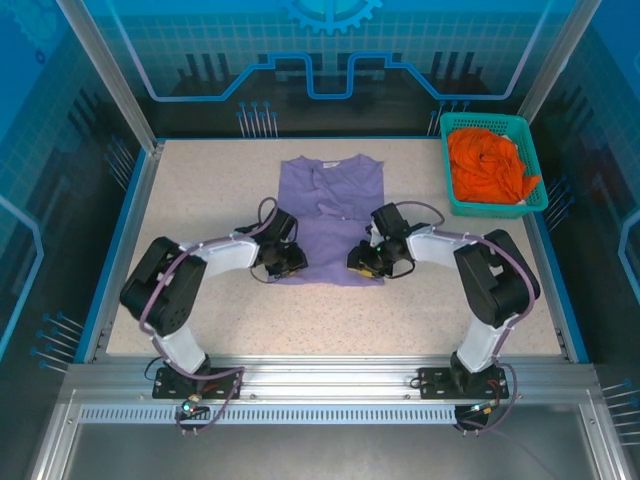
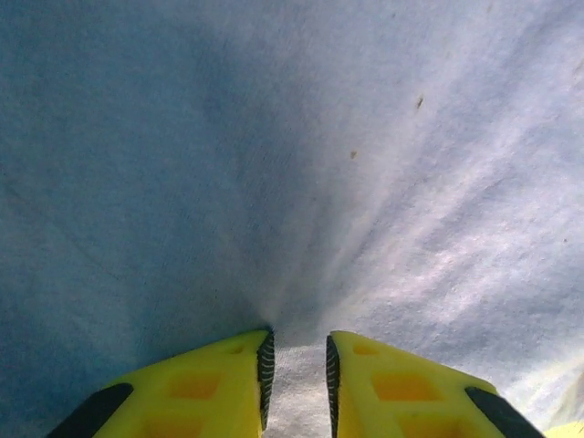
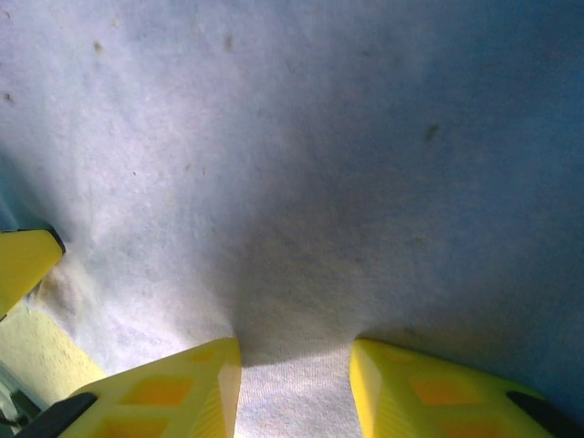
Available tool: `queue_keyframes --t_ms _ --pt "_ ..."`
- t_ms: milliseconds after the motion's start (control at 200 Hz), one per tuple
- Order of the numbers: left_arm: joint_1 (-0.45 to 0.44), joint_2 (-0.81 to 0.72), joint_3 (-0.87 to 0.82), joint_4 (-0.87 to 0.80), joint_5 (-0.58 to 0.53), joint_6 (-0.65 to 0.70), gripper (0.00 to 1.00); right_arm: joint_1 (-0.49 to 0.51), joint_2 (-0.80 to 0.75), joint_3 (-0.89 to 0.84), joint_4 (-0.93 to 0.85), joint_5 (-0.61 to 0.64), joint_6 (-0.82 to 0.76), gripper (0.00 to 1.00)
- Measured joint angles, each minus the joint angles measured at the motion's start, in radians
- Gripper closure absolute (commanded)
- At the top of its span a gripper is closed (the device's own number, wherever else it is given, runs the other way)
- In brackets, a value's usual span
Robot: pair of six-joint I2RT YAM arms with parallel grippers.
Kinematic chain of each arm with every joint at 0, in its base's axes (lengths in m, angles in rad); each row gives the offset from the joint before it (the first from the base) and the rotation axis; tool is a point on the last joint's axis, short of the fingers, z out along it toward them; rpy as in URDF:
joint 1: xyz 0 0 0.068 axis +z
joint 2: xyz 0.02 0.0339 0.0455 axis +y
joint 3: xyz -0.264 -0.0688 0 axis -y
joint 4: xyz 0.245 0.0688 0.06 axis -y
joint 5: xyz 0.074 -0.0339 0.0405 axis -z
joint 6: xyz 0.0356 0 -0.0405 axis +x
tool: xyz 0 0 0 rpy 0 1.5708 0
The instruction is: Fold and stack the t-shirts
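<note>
The lavender t-shirt (image 1: pixel 335 215) is laid on the bench (image 1: pixel 200 200) — its near hem has the left end effector (image 1: pixel 288 262) and right end effector (image 1: pixel 362 260) open at either corner. The orange t-shirt (image 1: pixel 490 165) is heaped in the basket (image 1: pixel 455 205).

A robotics lab cell: aluminium frame (image 1: pixel 320 378), blue printed panels (image 1: pixel 40 150), speckled table (image 1: pixel 200 180).

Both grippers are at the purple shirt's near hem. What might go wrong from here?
1. The right gripper shows a wider gap around the fabric than the left gripper. Its side of the purple t-shirt may slip on lifting, skewing the fold.
2. The shirt's far part lies wrinkled near the collar, so creases may get folded in.
</note>
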Motion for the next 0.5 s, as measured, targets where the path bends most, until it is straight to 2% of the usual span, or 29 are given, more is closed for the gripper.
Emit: queue_keyframes --t_ms 295,500 --pt "-0.006 -0.304 -0.278 -0.054 0.019 -0.005 0.72 0.132 -0.228 -0.246 0.039 0.004 0.016 0.53" --pt "-0.005 -0.493 -0.307 -0.245 -0.009 -0.032 0.64 0.142 -0.362 -0.287 -0.114 0.032 0.06 0.46"
